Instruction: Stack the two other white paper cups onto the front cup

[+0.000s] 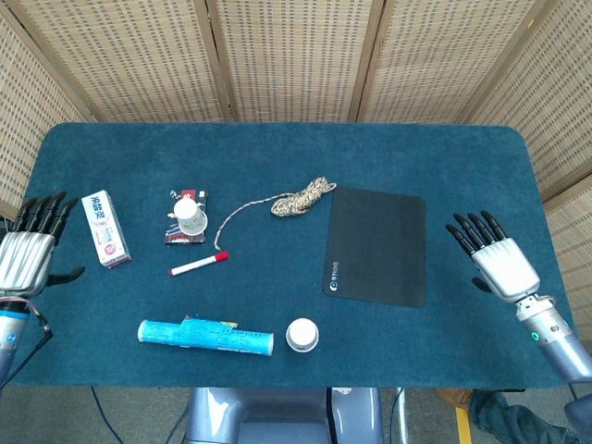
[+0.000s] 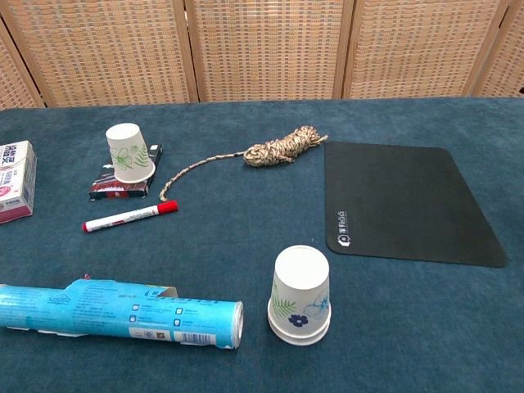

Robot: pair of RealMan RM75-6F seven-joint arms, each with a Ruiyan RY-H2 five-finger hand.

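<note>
Your table (image 1: 277, 157) is covered in dark blue cloth and carries everything in view. The largest item on it is the black mat (image 1: 377, 246), lying flat on the right half. Next is the long blue tube (image 2: 115, 313) lying on its side along the front edge, left of centre. At the far left you have a white and pink carton (image 1: 104, 228). A coil of rope (image 2: 282, 146) sits just beyond the mat's rear left corner, its tail trailing toward the left.

Your front cup (image 2: 300, 293) stands upside down near the front edge, just right of the tube's end and in front of the mat's near left corner. The other cup (image 2: 128, 151) in sight is also upside down, resting on a small dark packet (image 2: 123, 183) on the left half. A red-capped marker (image 2: 129, 216) lies just in front of that packet.

Both of your hands are off to the sides, well apart from either cup. Your right hand (image 1: 495, 259) hovers past the mat's right edge, fingers straight and spread, holding nothing. Your left hand (image 1: 28, 252) is at the left edge beside the carton, fingers likewise extended and empty.
</note>
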